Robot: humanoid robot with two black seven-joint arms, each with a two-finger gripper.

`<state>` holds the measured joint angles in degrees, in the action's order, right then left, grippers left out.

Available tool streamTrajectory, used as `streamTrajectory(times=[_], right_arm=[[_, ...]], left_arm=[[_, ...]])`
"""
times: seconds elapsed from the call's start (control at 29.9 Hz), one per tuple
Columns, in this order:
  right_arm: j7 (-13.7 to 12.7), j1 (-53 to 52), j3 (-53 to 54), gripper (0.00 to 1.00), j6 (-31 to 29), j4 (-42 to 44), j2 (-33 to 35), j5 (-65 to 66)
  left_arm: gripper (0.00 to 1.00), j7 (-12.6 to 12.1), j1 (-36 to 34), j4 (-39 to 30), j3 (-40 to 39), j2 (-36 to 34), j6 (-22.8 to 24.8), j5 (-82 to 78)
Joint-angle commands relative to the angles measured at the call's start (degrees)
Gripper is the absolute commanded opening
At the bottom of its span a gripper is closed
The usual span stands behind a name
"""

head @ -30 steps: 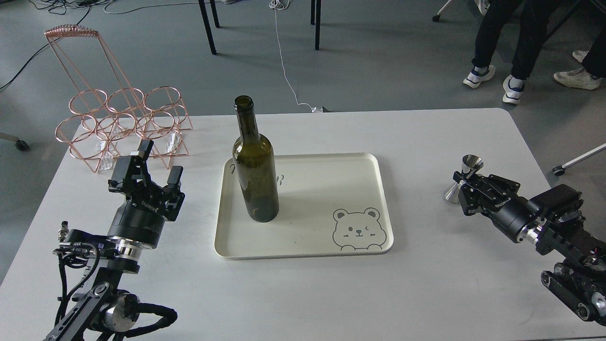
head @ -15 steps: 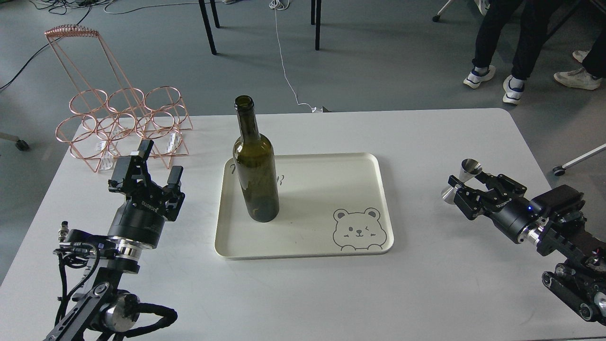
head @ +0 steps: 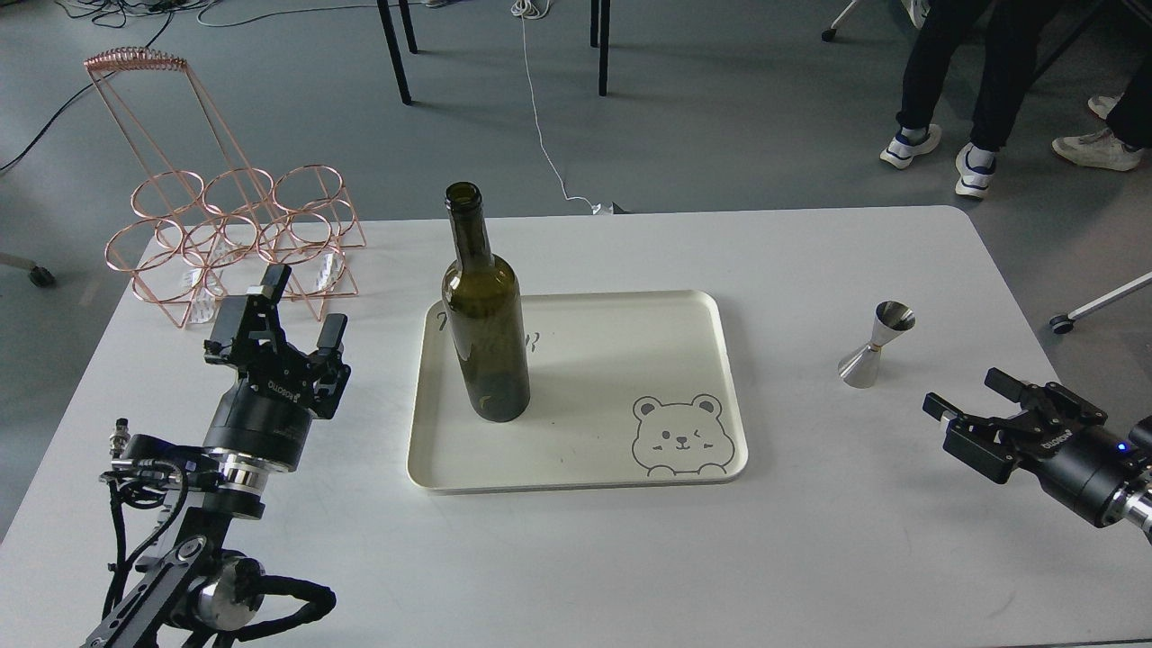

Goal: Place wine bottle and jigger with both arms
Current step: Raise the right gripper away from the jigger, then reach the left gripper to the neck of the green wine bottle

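The wine bottle [head: 484, 337], dark olive-green and unlabelled, stands upright in the left part of a cream tray [head: 594, 472] with a bear drawing. The steel jigger [head: 877, 345] stands upright on the white table to the right of the tray. My left gripper [head: 304, 304] is open and empty, to the left of the tray and apart from the bottle. My right gripper [head: 965, 394] is open and empty, low at the right, in front of the jigger and to its right, well clear of it.
A copper wire bottle rack [head: 225, 238] stands at the table's back left corner. The table's right edge [head: 1017, 297] is close to the jigger. People's legs [head: 972, 99] and chair legs [head: 396, 49] are beyond the table on the floor.
My right gripper has let go of the jigger and drawn back towards the lower right. The jigger stays standing on the table. The left arm and bottle have not moved.
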<state>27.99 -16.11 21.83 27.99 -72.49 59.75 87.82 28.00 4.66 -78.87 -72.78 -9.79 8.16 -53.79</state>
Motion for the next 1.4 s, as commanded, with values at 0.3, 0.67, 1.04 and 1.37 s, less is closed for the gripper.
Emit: streamTrajectory(times=[0.3,0.67,1.04,1.37], right_arm=[[0.01,-12.00,-0.57,0.98,-4.33,-22.00,-4.10,-52.35],[0.01,-17.20,1.46,0.99,-17.89,-9.27,-19.13,-80.97],[0.01,-16.32,0.67,0.99,-17.97,-7.93,-20.47,-80.97],[0.01,-16.23,-0.04,0.99,-17.97,-8.20,-20.38,-80.97]], left_arm=[[0.98,0.00,1.22,-4.97,0.36,-5.32,0.19,-1.49],[0.98,0.00,3.43,-16.23,0.19,-21.48,-0.16,-34.41],[0.98,0.00,-9.92,-17.29,0.88,-31.17,-3.42,-69.08],[0.98,0.00,-18.54,-15.79,5.98,-30.56,-3.33,-71.21]])
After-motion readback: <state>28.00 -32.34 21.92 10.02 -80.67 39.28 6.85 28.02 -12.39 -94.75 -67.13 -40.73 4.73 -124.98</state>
